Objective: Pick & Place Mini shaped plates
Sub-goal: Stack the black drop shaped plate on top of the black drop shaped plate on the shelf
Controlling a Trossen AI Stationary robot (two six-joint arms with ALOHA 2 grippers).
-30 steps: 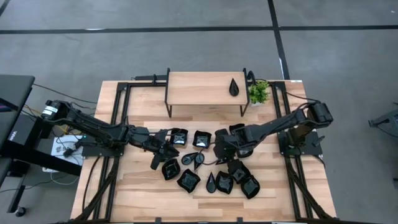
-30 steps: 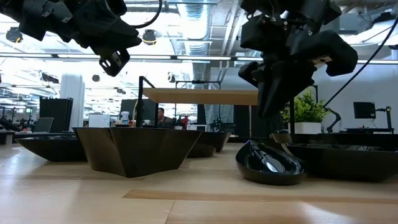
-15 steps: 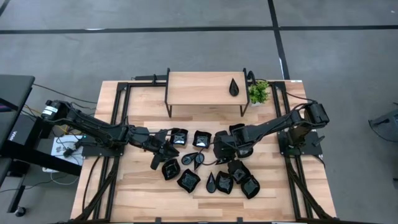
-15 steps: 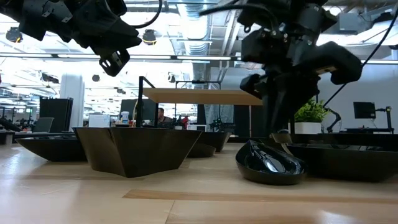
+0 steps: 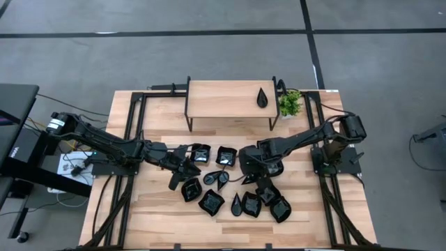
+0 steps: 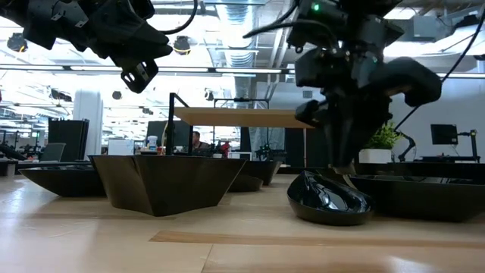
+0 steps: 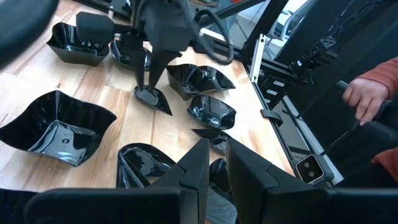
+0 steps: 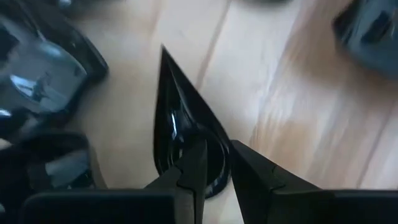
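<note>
Several glossy black mini shaped plates lie on the wooden table. My right gripper points steeply down over a teardrop plate, which lies flat on its underside. Its fingers stand a narrow gap apart at the plate's round end. My left gripper hangs above the table left of the cluster, its fingers slightly apart with nothing between them. Another teardrop plate lies on the raised shelf. My right gripper comes from above, pointing down, and its fingertips reach the rim at the teardrop plate's round end. I cannot tell whether they touch it. The plate lies on the table.
A small potted plant stands at the shelf's right end. Scalloped square plates lie close to the left gripper. Bare wood shows along the near edge. A person's hand shows beyond the table's near edge.
My right gripper has sunk toward the teardrop plate and tipped more steeply downward, drifting a little toward the table's right. Its finger gap looks the same. The plates have kept still.
</note>
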